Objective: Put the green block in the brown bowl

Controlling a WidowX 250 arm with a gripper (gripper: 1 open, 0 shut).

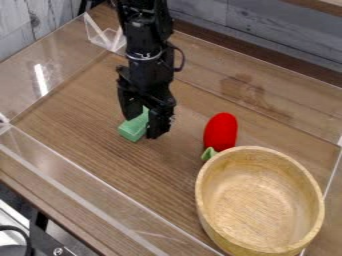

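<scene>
The green block (132, 127) lies on the wooden table, a small mint-green bar partly hidden behind the fingers. My gripper (143, 121) hangs straight down over it, open, with one finger on each side of the block and low to the table. The brown bowl (259, 206) stands at the front right, wide and empty, well apart from the block.
A red rounded item with a green stem (219, 131) lies between the block and the bowl. Clear acrylic walls (54, 160) fence the table along the front and left edges. Folded clear plastic (107, 38) sits behind the arm.
</scene>
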